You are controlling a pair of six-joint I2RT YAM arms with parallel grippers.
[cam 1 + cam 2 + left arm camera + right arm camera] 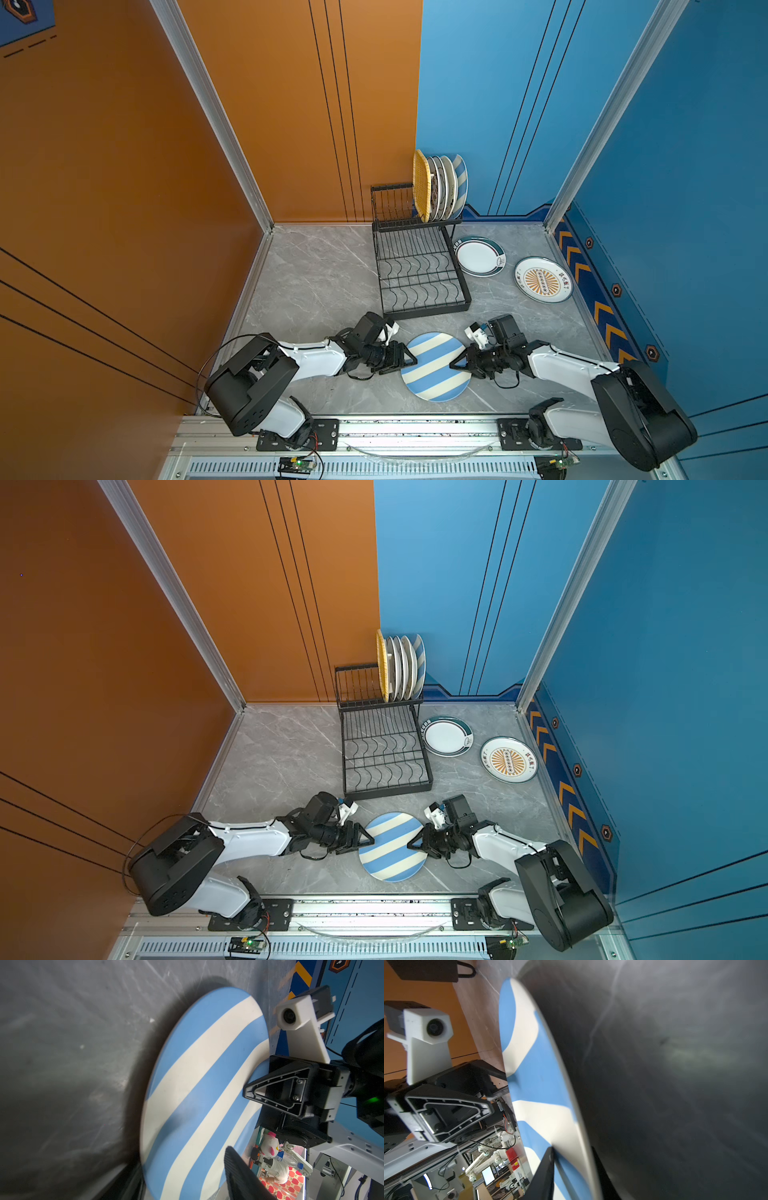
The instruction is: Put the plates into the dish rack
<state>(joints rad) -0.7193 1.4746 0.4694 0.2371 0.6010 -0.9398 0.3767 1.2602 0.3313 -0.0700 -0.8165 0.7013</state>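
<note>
A blue-and-cream striped plate (436, 368) (392, 848) lies near the table's front, between both grippers. My right gripper (452, 365) (572, 1148) is shut on its right rim, one finger above and one below. My left gripper (415, 360) (182, 1163) is open, its jaws straddling the plate's (197, 1084) left rim. The black wire dish rack (419, 270) (382, 750) stands behind. Its raised back tier holds a yellow woven plate (422, 185) and several round plates (446, 187) on edge. A green-rimmed white plate (479, 256) and an orange sunburst plate (543, 279) lie flat to the rack's right.
The rack's low wavy-wire grid (415, 286) holds nothing. An orange wall (124, 208) bounds the left side and a blue wall (685, 208) the right. An aluminium rail (415, 428) with both arm bases runs along the front edge.
</note>
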